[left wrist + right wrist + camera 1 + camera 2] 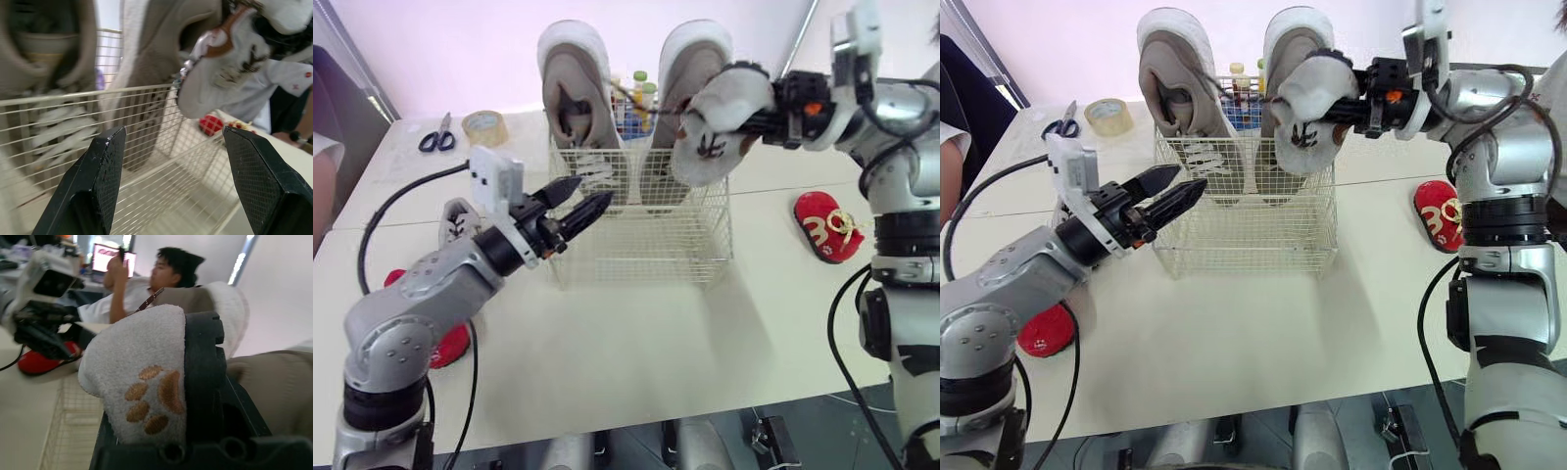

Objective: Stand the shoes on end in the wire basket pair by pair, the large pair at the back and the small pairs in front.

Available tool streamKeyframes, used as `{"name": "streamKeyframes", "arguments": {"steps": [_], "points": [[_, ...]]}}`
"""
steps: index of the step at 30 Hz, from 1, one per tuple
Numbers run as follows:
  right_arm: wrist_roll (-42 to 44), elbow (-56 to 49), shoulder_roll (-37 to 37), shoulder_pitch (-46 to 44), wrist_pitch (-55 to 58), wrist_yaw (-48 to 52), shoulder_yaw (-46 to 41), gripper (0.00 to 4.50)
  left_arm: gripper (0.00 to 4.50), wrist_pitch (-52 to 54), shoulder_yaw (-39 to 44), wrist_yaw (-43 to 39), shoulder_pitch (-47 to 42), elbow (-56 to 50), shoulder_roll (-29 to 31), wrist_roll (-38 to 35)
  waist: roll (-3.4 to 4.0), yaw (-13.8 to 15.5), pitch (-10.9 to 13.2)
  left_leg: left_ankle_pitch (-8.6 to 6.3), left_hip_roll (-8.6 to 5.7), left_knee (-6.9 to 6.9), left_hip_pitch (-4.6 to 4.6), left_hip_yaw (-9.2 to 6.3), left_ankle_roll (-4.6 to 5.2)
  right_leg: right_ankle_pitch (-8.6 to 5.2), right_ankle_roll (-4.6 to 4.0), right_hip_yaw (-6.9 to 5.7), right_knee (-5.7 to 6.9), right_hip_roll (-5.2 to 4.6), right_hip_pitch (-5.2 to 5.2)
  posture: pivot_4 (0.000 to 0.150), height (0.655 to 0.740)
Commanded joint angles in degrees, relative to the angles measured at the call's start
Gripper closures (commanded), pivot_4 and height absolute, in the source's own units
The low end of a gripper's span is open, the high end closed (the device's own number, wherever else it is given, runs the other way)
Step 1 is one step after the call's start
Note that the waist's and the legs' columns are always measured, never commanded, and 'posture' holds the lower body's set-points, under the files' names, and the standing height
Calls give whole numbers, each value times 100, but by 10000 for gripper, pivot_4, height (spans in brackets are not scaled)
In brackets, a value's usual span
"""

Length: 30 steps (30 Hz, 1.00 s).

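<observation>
The wire basket stands mid-table. Two large beige shoes stand on end against its back wall. My right gripper is shut on a small white fluffy slipper with a brown paw print. It holds the slipper in the air over the basket's right rim, in front of the right large shoe. My left gripper is open and holds nothing, level with the basket's left front corner. Its fingers point at the wire wall.
A second small white slipper lies left of the basket behind my left arm. One red slipper lies on the right, another under my left forearm. Tape, scissors and bottles sit at the back. A person sits beyond the table.
</observation>
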Motion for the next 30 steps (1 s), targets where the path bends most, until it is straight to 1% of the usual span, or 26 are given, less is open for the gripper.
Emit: {"name": "streamKeyframes", "arguments": {"steps": [1,4,7,10,12,13,14,17,18,23,28,30], "points": [[-301,31,82,-103,-412,281,87,36537,12856,3,220,-49,16,-142,148,-259,0,-5,0,0,-1,0,-1,0,-1,0,0,0,0,0,-1,1500,7400],[-524,209,202,-18,-577,433,236,36537,12856,15,282,-38,21,-94,230,-388,0,-21,0,0,-3,0,0,1,-1,1,0,0,0,0,-1,1500,7400],[-499,628,404,-40,-483,508,172,36537,12856,63,357,1,-36,-15,374,-586,0,-24,0,1,-3,0,0,1,-3,1,0,1,3,1,-2,1500,7400],[-609,1054,537,-40,-652,532,139,36537,12856,110,335,27,-63,1,500,-679,0,-24,0,2,-4,-1,0,1,-5,1,0,1,4,2,-2,1500,7400],[-640,1182,585,-45,-735,554,103,26720,12450,113,318,85,-84,-1,535,-735,0,-25,0,2,-6,0,0,1,-5,1,0,1,5,1,-2,1500,7400],[-658,1248,576,-50,-733,591,93,23931,12450,115,313,125,-89,-13,546,-777,1,-26,0,2,-7,-1,0,1,-6,1,0,1,4,1,-3,1500,7400],[-693,1300,558,-50,-743,589,82,17512,12450,128,312,161,-79,-28,568,-828,1,-25,0,2,-7,-1,0,1,-6,1,0,1,5,1,-3,1500,7400],[-744,1308,512,-38,-715,557,45,2513,12450,172,347,202,-22,-53,674,-939,1,-31,0,3,-7,-1,0,1,-7,1,1,1,6,1,-3,1500,7400],[-737,1202,461,-4,-647,535,11,1105,12450,187,412,195,1,-31,748,-987,1,-34,0,3,-7,-2,0,1,-7,1,1,1,6,2,-3,1500,7400],[-625,661,225,195,-287,465,-147,1105,12450,172,560,187,30,87,946,-1145,1,-20,0,5,-7,-2,0,0,-11,1,0,1,12,1,-8,1500,7400],[-96,-502,-22,523,650,289,-459,1105,12450,229,543,27,81,140,1105,-1148,1,-27,0,5,-7,-5,0,1,-11,1,0,1,12,-2,-10,1500,7400],[-18,-831,-92,629,835,195,-516,1105,12450,224,510,-28,67,177,1127,-1109,1,-27,0,5,-6,-9,0,1,-13,1,0,1,13,-2,-12,1500,7400]]}}
